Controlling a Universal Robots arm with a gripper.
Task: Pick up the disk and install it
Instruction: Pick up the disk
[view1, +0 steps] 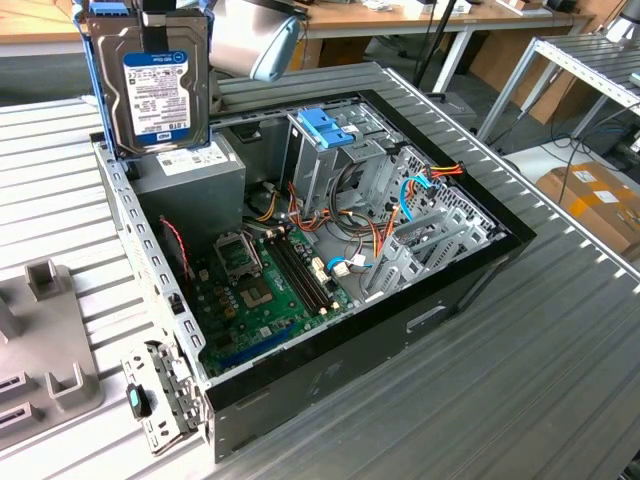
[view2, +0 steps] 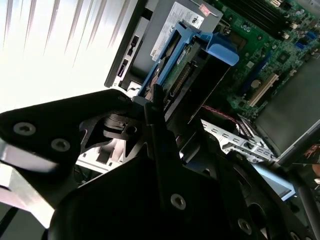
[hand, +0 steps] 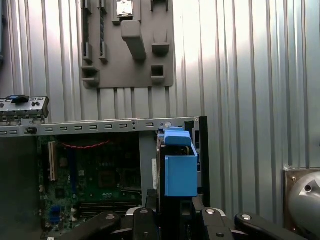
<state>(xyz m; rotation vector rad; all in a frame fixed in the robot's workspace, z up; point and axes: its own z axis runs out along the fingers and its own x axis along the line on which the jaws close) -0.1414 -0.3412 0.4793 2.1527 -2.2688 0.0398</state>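
The disk hangs upright in the air at the exterior view's upper left. It is a metal hard drive with a white-and-blue label in a light-blue carrier. My gripper is shut on its top edge from above. The disk's lower edge hovers just over the grey power-supply box, at the far corner of the open computer case. In both wrist views the blue carrier juts out from between my dark fingers, with the motherboard below it.
An upright metal cage topped by a blue bracket stands mid-case beside bundles of cables. A grey fixture tray lies on the ribbed metal table at the exterior view's left. A hinged slot cover sticks out at the case's near corner.
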